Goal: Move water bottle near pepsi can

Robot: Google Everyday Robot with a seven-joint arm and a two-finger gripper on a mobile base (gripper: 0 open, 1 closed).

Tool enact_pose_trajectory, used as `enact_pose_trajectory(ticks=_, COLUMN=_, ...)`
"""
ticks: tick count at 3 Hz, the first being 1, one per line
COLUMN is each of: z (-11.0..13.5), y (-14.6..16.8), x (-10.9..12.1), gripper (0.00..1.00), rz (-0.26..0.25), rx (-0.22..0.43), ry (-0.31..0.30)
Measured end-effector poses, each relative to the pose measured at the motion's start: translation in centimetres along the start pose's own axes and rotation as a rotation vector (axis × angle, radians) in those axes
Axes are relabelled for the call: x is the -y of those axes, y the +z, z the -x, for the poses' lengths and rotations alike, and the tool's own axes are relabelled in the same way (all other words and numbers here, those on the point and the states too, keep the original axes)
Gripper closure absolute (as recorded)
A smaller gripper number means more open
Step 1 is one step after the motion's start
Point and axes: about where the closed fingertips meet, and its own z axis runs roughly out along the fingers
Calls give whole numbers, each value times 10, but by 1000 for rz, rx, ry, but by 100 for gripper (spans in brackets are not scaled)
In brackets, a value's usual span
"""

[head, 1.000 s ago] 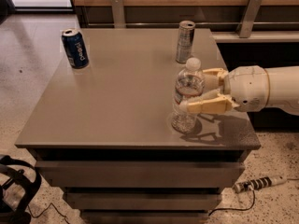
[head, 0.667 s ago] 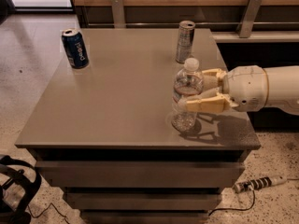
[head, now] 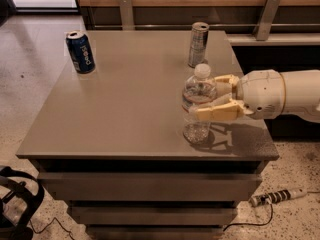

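Note:
The water bottle (head: pixel 196 129) is clear with a white cap and stands upright near the table's front right. My gripper (head: pixel 204 98) reaches in from the right and is shut on the bottle at its label band, one finger (head: pixel 217 113) in front and the other finger (head: pixel 226 80) behind. The bottle's base is at or just above the tabletop. The pepsi can (head: pixel 80 52) is dark blue with white lettering and stands upright at the far left corner, far from the bottle.
A taller slim silver-grey can (head: pixel 198 44) stands at the back, just behind the bottle. The grey table (head: pixel 125 109) has drawers below. A cable and plug (head: pixel 277 196) lie on the floor at right, and dark gear (head: pixel 15 204) at lower left.
The bottle and gripper have shifted very slightly to the left. The cans have not moved.

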Motion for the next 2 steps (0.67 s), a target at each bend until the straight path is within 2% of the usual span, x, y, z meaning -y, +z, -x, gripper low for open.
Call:
enact_pose_trajectory(ticks=1, z=11, y=6, x=20, gripper=100, rz=4, rx=6, ry=14)
enact_pose_trajectory(ticks=2, z=35, y=24, x=62, gripper=100, rz=-21, rx=24, ry=49)
